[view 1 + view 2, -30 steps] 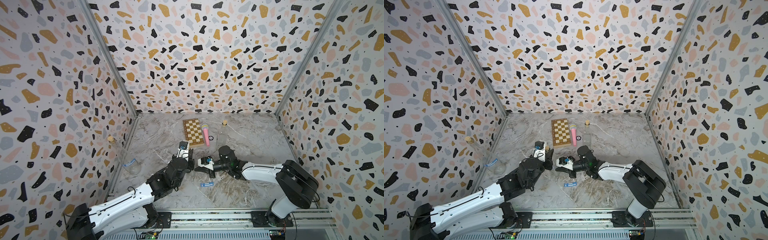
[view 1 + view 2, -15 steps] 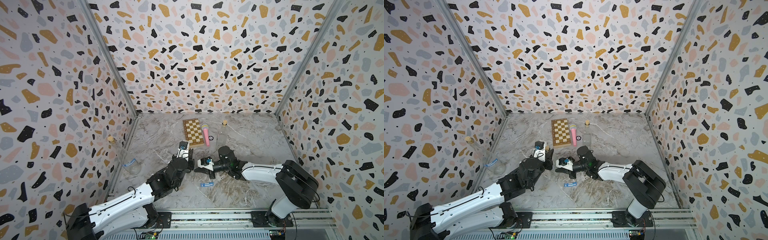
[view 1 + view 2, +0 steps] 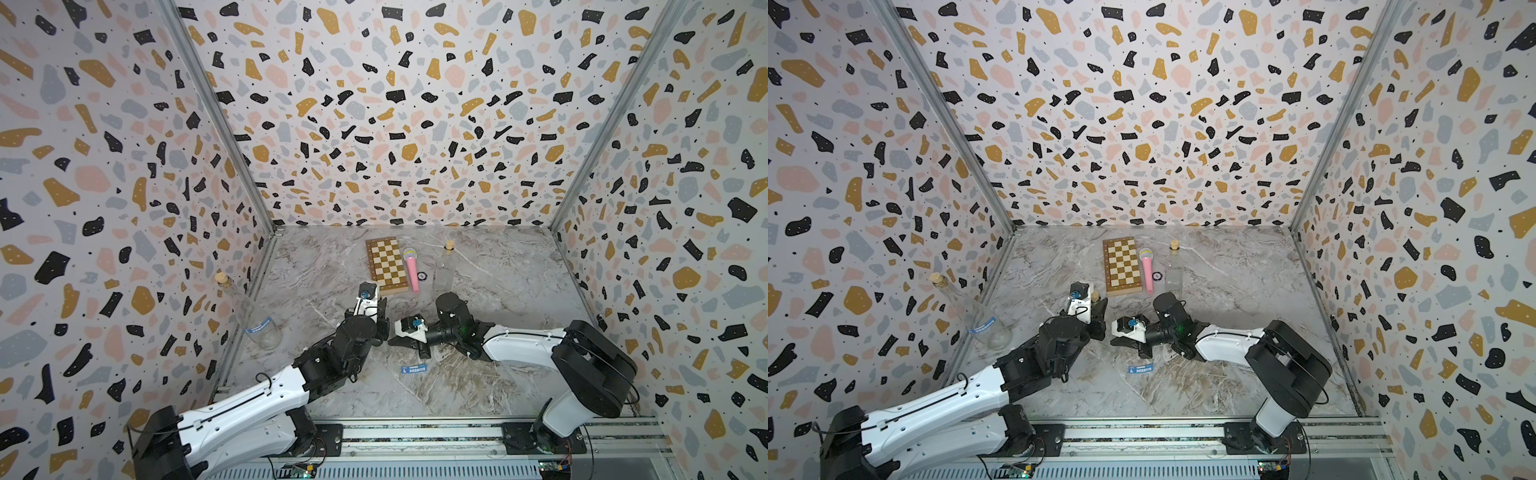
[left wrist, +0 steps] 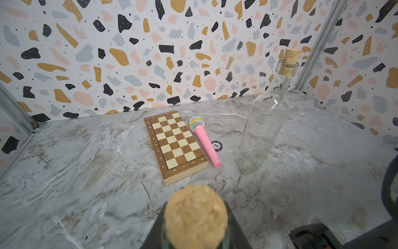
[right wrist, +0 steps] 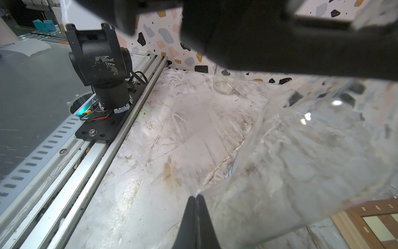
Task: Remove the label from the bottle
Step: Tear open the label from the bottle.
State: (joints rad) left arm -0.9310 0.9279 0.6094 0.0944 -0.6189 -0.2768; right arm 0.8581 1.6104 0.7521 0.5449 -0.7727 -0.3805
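1. One bottle (image 5: 301, 161) is mid-table, its corked neck clamped in my left gripper (image 3: 380, 316).
2. My right gripper (image 5: 197, 200), pinched closed, touches the glass; I cannot tell whether it grips anything.
3. At 6 o'clock the label (image 3: 413, 369) is still on the held bottle, so peeling looks unfinished.
4. At 9 o'clock, a second bottle (image 3: 257, 324) wears a blue band.

Bottle (image 5: 301, 151) clear glass, glossy; cork (image 4: 195, 215) rough; chessboard (image 4: 175, 146) wood, smooth; mic (image 4: 206, 144) pink plastic, matt; tabletop (image 4: 86, 172) marble-look.
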